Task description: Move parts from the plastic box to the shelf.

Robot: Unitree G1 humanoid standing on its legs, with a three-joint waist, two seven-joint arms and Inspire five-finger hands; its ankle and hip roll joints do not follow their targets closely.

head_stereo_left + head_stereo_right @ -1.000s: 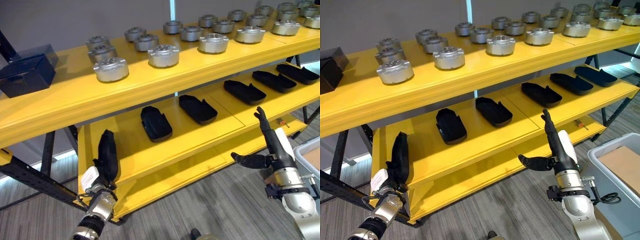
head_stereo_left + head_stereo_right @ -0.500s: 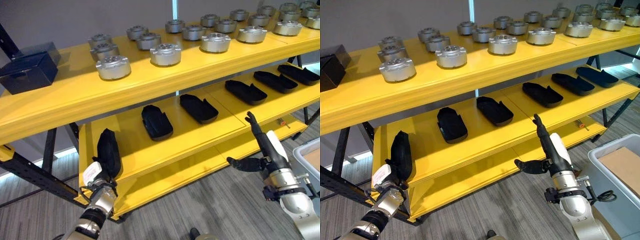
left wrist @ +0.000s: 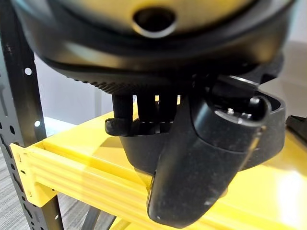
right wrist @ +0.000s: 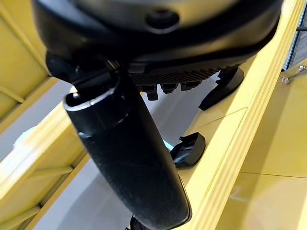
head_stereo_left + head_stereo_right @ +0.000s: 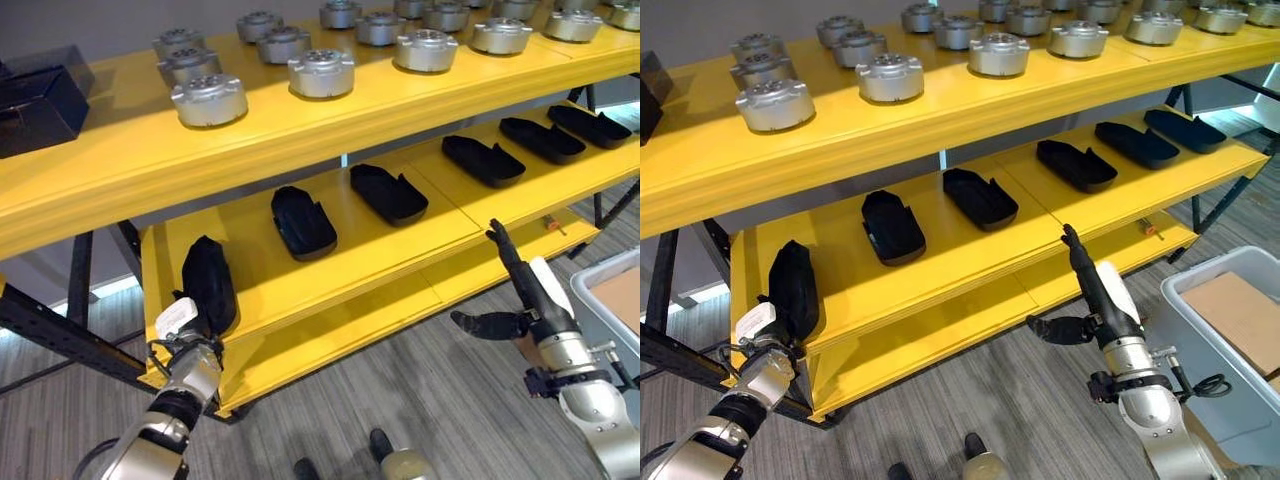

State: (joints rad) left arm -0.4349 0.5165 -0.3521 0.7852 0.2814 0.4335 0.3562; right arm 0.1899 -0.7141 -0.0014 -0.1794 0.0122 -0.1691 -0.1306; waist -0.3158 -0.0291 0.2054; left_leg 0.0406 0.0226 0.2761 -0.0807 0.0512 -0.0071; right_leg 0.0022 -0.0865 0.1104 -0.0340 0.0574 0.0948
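Note:
At the left end of the yellow middle shelf stands a black moulded part, tilted on its edge. My left hand is shut on it from the front. Close up, the fingers curl over the part and the thumb lies across its front; its base seems to touch the shelf board. My right hand hovers in front of the shelf's front edge, open, with straight fingers pointing forward, the thumb spread, and nothing in it. The grey plastic box stands to its right.
Several more black parts lie in a row along the middle shelf. Several silver round parts and a dark box sit on the top shelf. A lower yellow shelf juts out above the grey floor.
The camera has tilted down, so the shelves sit higher in the view. My right hand has sunk a little and drifted left. The left hand still holds the black part at the shelf's left end.

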